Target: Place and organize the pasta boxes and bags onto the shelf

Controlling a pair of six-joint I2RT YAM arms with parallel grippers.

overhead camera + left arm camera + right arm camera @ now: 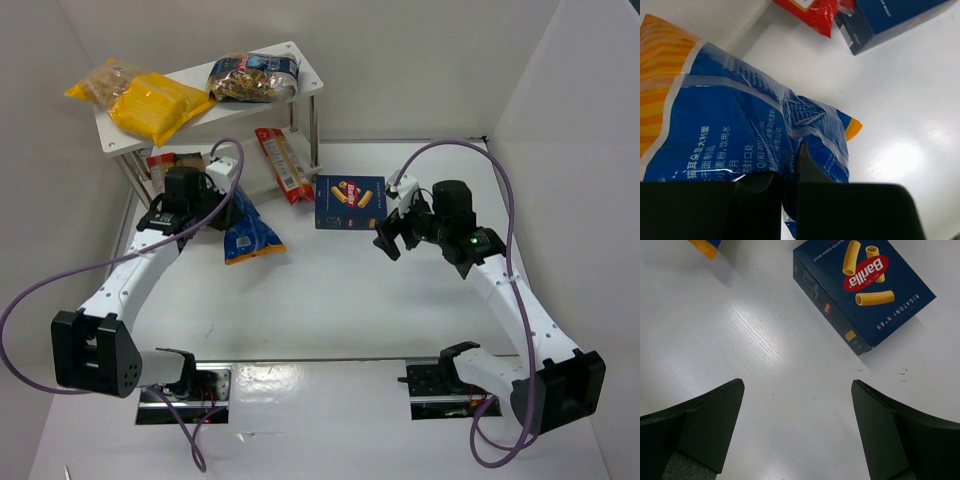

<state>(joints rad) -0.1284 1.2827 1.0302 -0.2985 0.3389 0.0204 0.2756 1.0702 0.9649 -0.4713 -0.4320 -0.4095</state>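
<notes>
Left wrist view: crinkly blue plastic bag with orange ends cut off at 9 o'clock; flat dark-blue cardboard box and red plastic pack cropped at 12 o'clock. Top view: narrow red-edged pack partly hidden beneath white upper board.

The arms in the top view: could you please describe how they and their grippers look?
The left arm and right arm have white links with black joint housings and wrists. A purple cable loops along each. A small green light glows on the right arm. The right gripper has two dark, wedge-shaped fingers; the left gripper looks black too.
</notes>
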